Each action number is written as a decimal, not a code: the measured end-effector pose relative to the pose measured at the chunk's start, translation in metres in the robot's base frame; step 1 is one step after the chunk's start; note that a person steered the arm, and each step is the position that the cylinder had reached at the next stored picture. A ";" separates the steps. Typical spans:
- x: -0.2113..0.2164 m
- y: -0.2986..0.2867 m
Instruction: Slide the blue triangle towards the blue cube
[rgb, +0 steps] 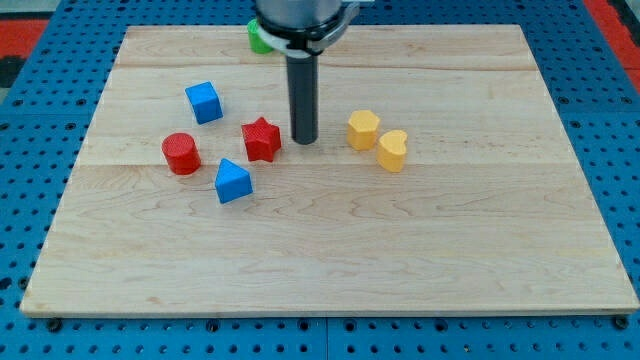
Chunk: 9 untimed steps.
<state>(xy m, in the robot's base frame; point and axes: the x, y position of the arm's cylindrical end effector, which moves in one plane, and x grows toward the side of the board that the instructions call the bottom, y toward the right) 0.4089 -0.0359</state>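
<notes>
Nearest you on the tabletop (330, 270) lies the blue triangle (233, 181), just below the red star (261, 139) and right of the red cylinder (181, 153), with the blue cube (204, 102) further toward the view's top-left. Your arm carries no hand, only a rod that can neither open nor close, and my tip (304, 139) rests just right of the star, apart from the triangle. Judge the tip poorly placed: pushing toward the cube calls for contact on the triangle's lower-right side, while the two yellow blocks (378, 139) and the green block (258, 37) lie clear.
</notes>
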 end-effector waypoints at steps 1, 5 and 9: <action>0.010 -0.084; 0.122 0.009; 0.010 -0.072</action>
<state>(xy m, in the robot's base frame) 0.4193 -0.1074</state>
